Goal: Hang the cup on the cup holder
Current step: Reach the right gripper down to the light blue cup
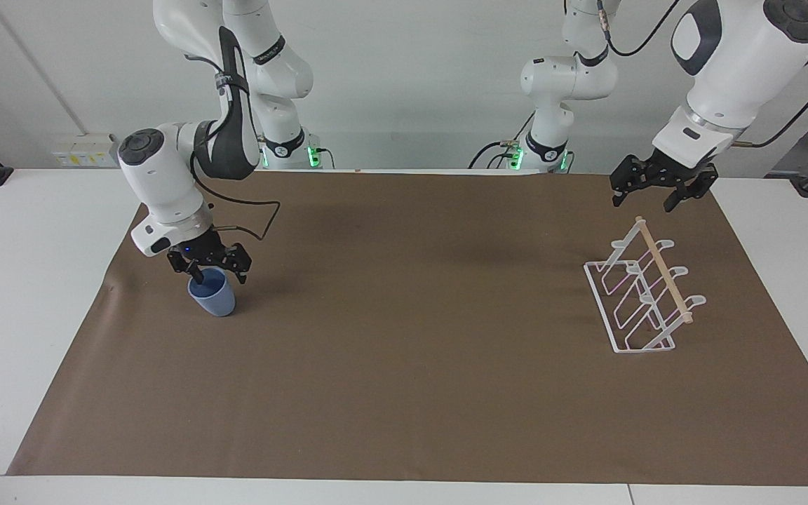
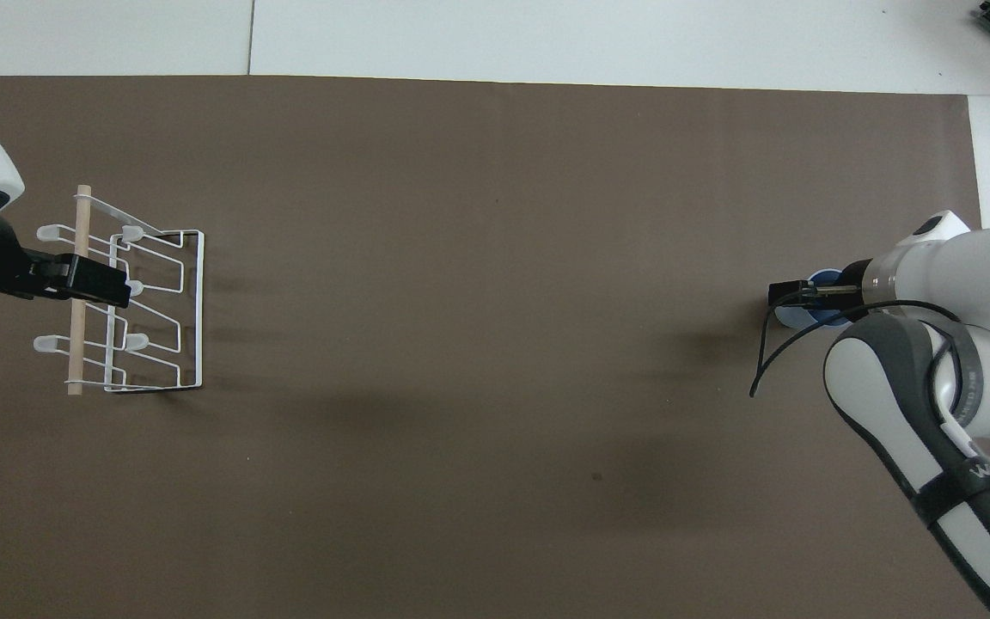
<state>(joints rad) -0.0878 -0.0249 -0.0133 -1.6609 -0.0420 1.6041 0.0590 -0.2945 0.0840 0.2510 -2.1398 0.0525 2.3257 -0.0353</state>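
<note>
Cup [image 1: 212, 297]: small, light blue, handleless, tapered to a wider rim. Stands upright, mouth up, on the brown mat at the right arm's end of the table, about 9 o'clock in the facing view.

Cup holder [image 1: 641, 294]: white wire rack with slanted looped prongs and a light wooden dowel along its top. Stands upright at the left arm's end, about 3 o'clock. Nothing hangs on its prongs.
</note>
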